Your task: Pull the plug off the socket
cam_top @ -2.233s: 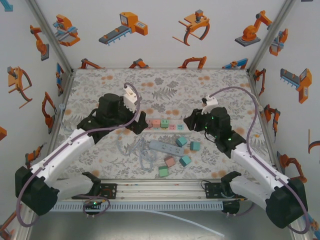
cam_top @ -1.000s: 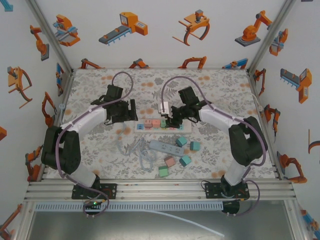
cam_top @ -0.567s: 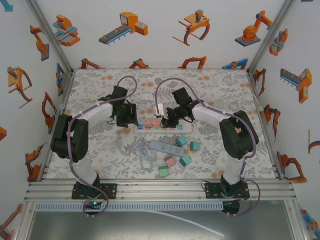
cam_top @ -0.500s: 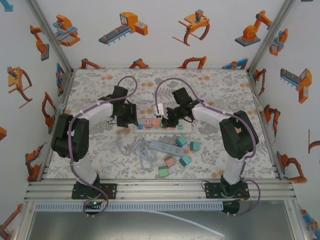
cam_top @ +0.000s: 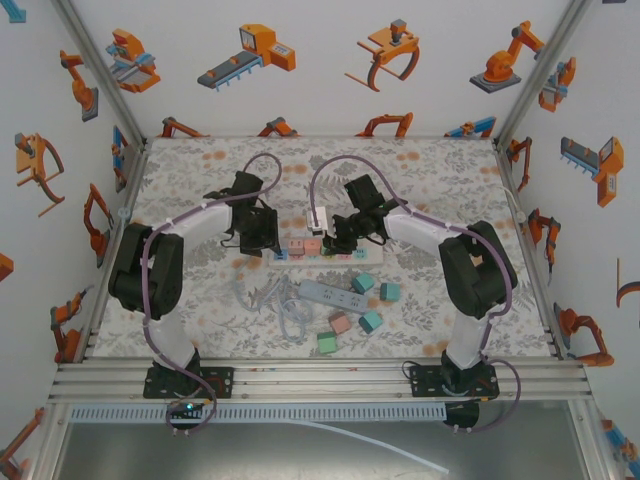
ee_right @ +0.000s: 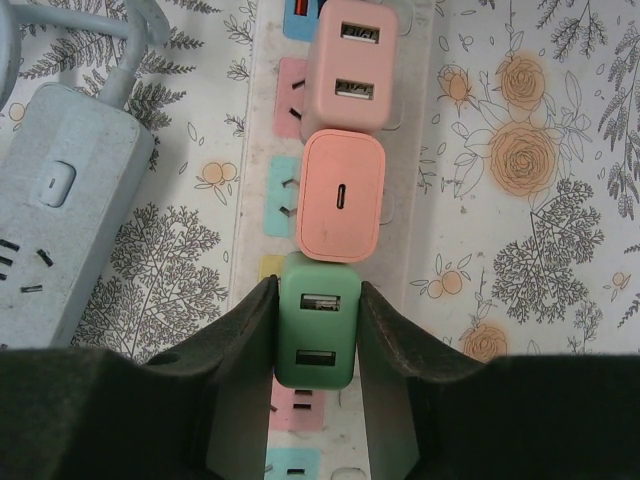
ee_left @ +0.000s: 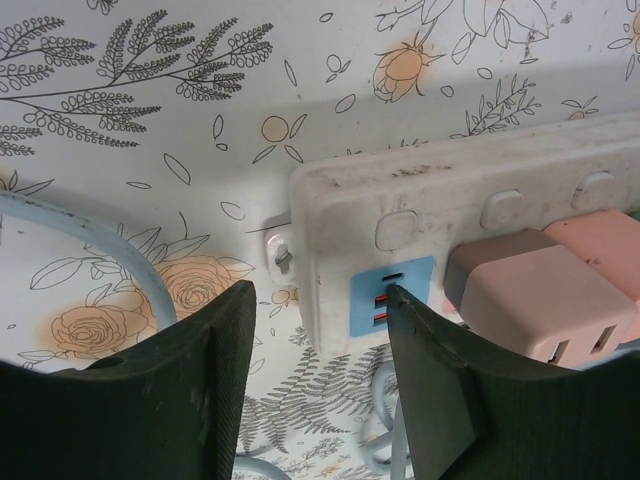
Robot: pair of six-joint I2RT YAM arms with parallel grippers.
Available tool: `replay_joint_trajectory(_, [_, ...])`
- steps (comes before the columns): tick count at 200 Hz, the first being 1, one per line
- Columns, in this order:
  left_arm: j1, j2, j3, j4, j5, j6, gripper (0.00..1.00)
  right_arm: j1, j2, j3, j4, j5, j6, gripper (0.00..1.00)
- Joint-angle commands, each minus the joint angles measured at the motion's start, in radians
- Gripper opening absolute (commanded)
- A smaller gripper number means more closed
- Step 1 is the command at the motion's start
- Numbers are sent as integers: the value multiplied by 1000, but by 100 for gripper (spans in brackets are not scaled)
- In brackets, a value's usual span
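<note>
Floral tabletop [cam_top: 420,180]: right gripper [ee_right: 318,330] clamps green plug [ee_right: 317,335], orange plug [ee_right: 340,195] adjacent; left gripper [ee_left: 320,350] apparently holding nothing.

The overhead camera looks down from behind the arm bases across the whole table [cam_top: 440,170]. Both wrist cameras look down close on the white power strip [ee_left: 480,200] [ee_right: 420,200] [cam_top: 330,250], which the overhead view shares.

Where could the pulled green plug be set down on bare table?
Bare cloth lies behind the white power strip toward the back wall, and along the right side beyond the right gripper, shut on the green plug. It is crowded in front: grey strip, coiled cable, loose adapters.
</note>
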Motion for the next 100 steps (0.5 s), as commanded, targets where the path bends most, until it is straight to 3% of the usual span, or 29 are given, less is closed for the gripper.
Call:
replay_joint_trajectory(1, [-19,43,21,-73,-37,26,53,9,-17,35,22,-60,17,19])
replay_joint_trajectory(100, [-55,74,37,-99,-102,37,52,7,-81,47,51,-86,71,6])
